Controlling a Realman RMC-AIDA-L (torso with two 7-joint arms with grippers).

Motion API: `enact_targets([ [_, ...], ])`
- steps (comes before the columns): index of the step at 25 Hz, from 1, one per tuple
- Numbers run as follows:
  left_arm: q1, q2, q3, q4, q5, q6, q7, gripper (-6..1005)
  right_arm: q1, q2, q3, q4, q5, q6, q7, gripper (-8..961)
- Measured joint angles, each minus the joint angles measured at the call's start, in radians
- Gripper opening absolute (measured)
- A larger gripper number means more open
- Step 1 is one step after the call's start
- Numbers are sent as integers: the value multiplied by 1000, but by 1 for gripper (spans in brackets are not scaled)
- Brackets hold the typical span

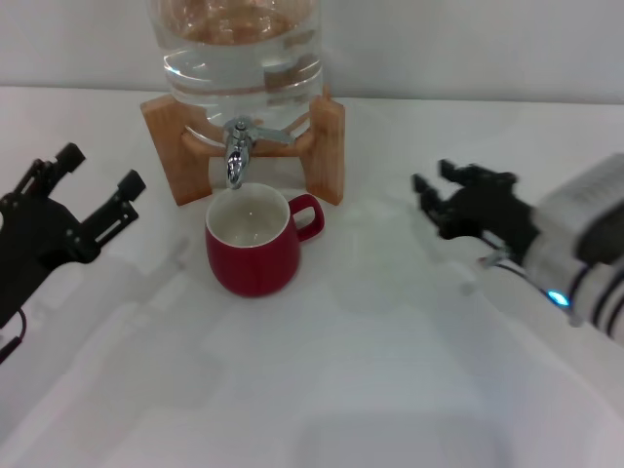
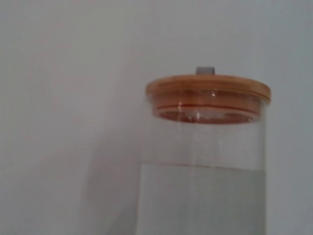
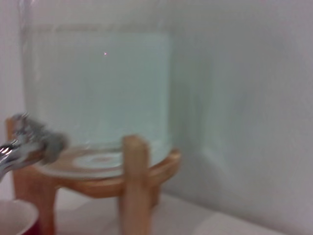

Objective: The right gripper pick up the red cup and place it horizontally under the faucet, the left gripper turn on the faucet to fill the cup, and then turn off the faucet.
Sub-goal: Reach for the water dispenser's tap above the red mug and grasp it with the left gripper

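The red cup [image 1: 253, 246] stands upright on the white table, its white inside showing and its handle turned to the right. It sits directly below the spout of the chrome faucet [image 1: 237, 151]. My right gripper [image 1: 441, 191] hovers to the right of the cup, partly closed and holding nothing. On the left, my left gripper [image 1: 100, 172] is open and apart from both cup and faucet. In the right wrist view I see the faucet [image 3: 29, 144] and a sliver of the cup's rim [image 3: 13, 218].
The clear water jug [image 1: 239, 49] rests on a wooden stand [image 1: 327, 146] at the back of the table. Its wooden lid [image 2: 208, 90] appears in the left wrist view. A pale wall rises behind the jug.
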Motion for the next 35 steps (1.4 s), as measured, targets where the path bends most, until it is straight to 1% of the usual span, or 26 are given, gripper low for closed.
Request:
enact_targets([
  [4, 0, -1, 0, 3, -38, 0, 13, 885, -34, 9, 44, -112, 1, -226, -7, 364],
  [6, -1, -1, 0, 5, -49, -2, 20, 885, -40, 11, 55, -178, 7, -332, -5, 365],
  [9, -5, -2, 0, 6, -56, -12, 22, 885, -44, 11, 74, -244, 11, -422, 3, 367],
  [13, -5, -3, 0, 6, -69, -18, 23, 885, -45, 10, 109, -306, 12, -455, 5, 369],
  [18, -1, -3, 0, 6, -80, -24, 23, 885, -54, 10, 133, -344, 12, -483, 12, 550],
  [23, -2, -3, 0, 6, -82, -25, 23, 885, -66, 11, 157, -382, 17, -538, 13, 649],
  [28, -6, -3, 0, 6, -90, -25, 23, 886, -75, 12, 158, -387, 27, -552, 14, 748],
  [34, -7, -3, 0, 6, -91, -24, 24, 886, -73, 14, 140, -393, 62, -566, 56, 863],
  [35, -7, -3, 0, 6, -91, -24, 22, 886, -70, 14, 133, -394, 62, -566, 66, 864],
])
